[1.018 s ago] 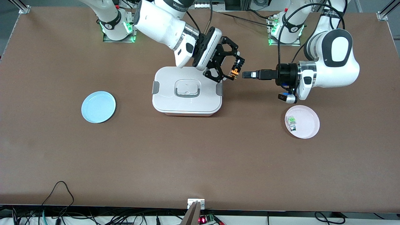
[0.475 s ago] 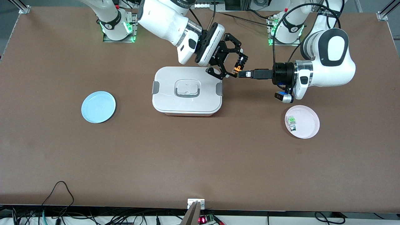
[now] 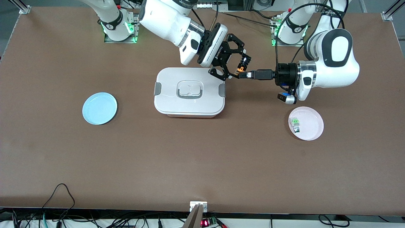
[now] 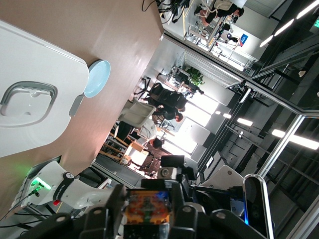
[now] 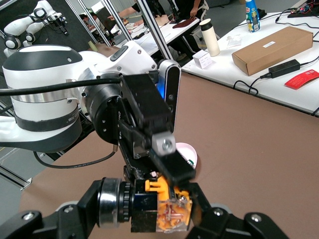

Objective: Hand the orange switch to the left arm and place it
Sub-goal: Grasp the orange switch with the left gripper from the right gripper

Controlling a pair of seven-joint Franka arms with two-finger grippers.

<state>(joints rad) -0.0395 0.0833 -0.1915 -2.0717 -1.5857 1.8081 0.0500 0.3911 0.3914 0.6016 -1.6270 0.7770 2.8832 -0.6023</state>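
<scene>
My right gripper (image 3: 239,70) is shut on the orange switch (image 3: 240,67) and holds it in the air just off the box's edge toward the left arm's end. The switch fills the low middle of the right wrist view (image 5: 172,211), orange parts and black body between the jaws. My left gripper (image 3: 247,75) lies level and points at the switch, open, with one finger (image 5: 168,162) lying along the switch's orange end. The left wrist view shows the switch (image 4: 148,209) close up. The white box (image 3: 190,106) stands at the table's middle, lid on.
A pink plate (image 3: 311,128) with a green and white switch (image 3: 295,122) lies nearer the front camera than the left gripper. A pale blue plate (image 3: 99,108) lies toward the right arm's end of the table.
The right gripper moved slightly toward the left arm with the switch. The left gripper slid in until its fingertips reached the switch, with only a small move in the last half second.
</scene>
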